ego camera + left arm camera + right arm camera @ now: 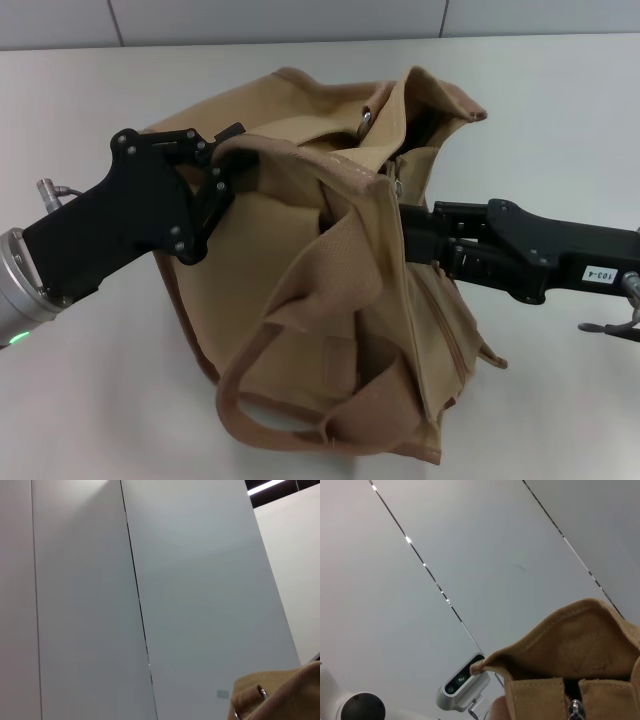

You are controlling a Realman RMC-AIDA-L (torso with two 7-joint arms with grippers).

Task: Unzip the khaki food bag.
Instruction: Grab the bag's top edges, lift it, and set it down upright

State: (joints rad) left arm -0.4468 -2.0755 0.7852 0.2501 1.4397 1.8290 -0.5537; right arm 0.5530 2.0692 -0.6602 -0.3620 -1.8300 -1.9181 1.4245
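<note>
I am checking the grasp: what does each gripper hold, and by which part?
The left gripper pinches the khaki food bag at its upper edge. The right gripper meets the bag's opposite side; its hold is hidden.

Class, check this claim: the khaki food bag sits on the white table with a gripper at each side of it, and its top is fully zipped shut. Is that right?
Not quite. The khaki food bag does sit on the white table, with the left gripper and right gripper at its sides, but the head view shows its top gaping open at the far end, not fully zipped shut.
</note>
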